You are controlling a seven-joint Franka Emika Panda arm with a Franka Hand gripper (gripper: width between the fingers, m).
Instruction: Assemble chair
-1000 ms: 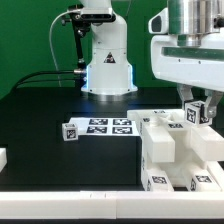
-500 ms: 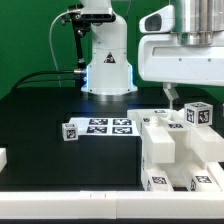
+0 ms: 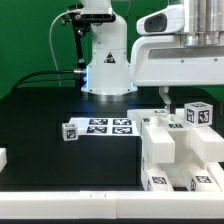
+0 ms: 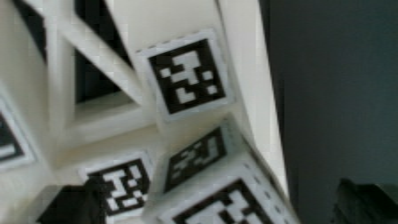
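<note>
You've got chunky chair parts in matt white plastic, smooth faces, no shine. The small cube on top of them looks the same matt white plastic, with black-and-white paper-like tags stuck flat on it. Beside the chair parts, the marker board is thin, flat, matt white. The table under it is matt black, smooth. Behind the board, the robot base is glossy white plastic with highlights. In the wrist view the tag looks matt, printed.
</note>
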